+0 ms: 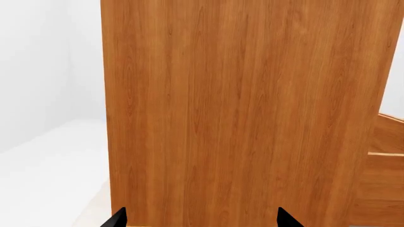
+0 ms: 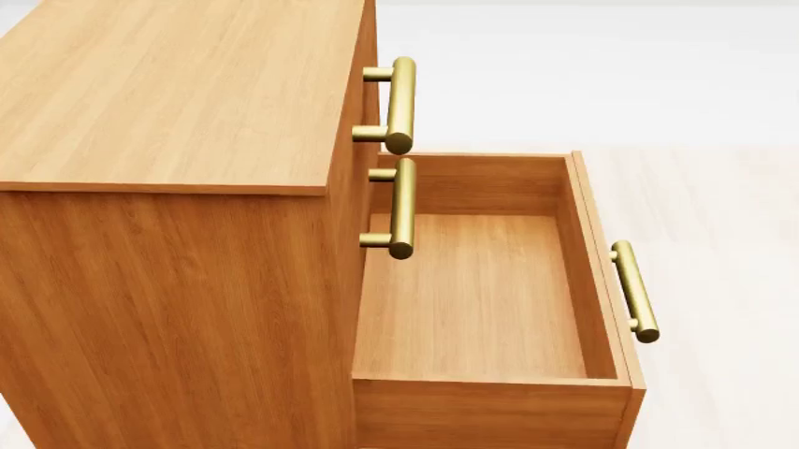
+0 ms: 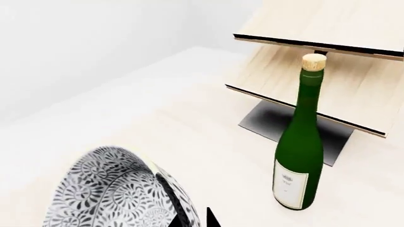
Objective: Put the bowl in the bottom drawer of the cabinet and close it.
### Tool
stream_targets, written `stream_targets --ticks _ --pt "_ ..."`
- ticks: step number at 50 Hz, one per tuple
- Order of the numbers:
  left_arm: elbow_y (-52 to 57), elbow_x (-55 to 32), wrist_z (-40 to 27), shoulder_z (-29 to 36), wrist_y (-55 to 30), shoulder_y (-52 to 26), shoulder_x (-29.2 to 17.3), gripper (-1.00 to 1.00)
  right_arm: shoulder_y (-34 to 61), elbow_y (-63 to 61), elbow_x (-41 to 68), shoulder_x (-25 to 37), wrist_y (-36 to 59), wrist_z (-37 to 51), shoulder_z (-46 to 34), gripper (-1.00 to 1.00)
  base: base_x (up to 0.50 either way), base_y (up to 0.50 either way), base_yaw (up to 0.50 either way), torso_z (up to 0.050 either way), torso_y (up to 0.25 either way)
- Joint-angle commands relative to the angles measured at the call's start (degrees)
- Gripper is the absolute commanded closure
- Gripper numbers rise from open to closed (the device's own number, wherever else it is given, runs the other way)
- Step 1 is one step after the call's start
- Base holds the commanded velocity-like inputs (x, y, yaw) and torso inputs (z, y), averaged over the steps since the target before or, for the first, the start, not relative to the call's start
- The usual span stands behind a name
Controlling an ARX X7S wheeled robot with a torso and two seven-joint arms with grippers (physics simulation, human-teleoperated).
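Note:
The bowl (image 3: 107, 194), white with a blue-grey floral pattern, shows only in the right wrist view. My right gripper (image 3: 191, 218) is shut on its rim, one finger inside and one outside, and the bowl hangs tilted above the pale floor. In the head view the orange-brown cabinet (image 2: 175, 281) stands with its bottom drawer (image 2: 481, 299) pulled fully out and nothing in it; the brass handle (image 2: 634, 290) sits on its front. My left gripper (image 1: 200, 218) is open, its fingertips spread wide, facing the cabinet's plain side panel (image 1: 240, 118). Neither arm appears in the head view.
A green bottle (image 3: 300, 151) with a cork stands upright near the bowl. Behind it is a pale wooden rack (image 3: 328, 71) on a dark grey base (image 3: 265, 120). The two upper drawers are closed, and their handles (image 2: 399, 103) (image 2: 399, 208) overhang the open drawer.

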Motion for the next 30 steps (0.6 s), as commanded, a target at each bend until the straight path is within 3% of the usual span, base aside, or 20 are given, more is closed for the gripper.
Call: stream_targets --ticks 1,30 --pt "1.0 0.0 -0.4 0.0 -0.6 0.1 -0.4 -1.0 7.4 6.1 -1.8 -0.4 -2.6 -2.3 -5.5 1.0 0.0 0.0 0.0 0.0 0.0" --pt "-0.7 0.1 -0.4 0.4 0.8 -0.3 -0.2 -1.0 21.3 30.7 -6.7 -7.0 -12.5 -9.9 -17.1 1.0 0.0 0.0 0.0 0.0 0.0"
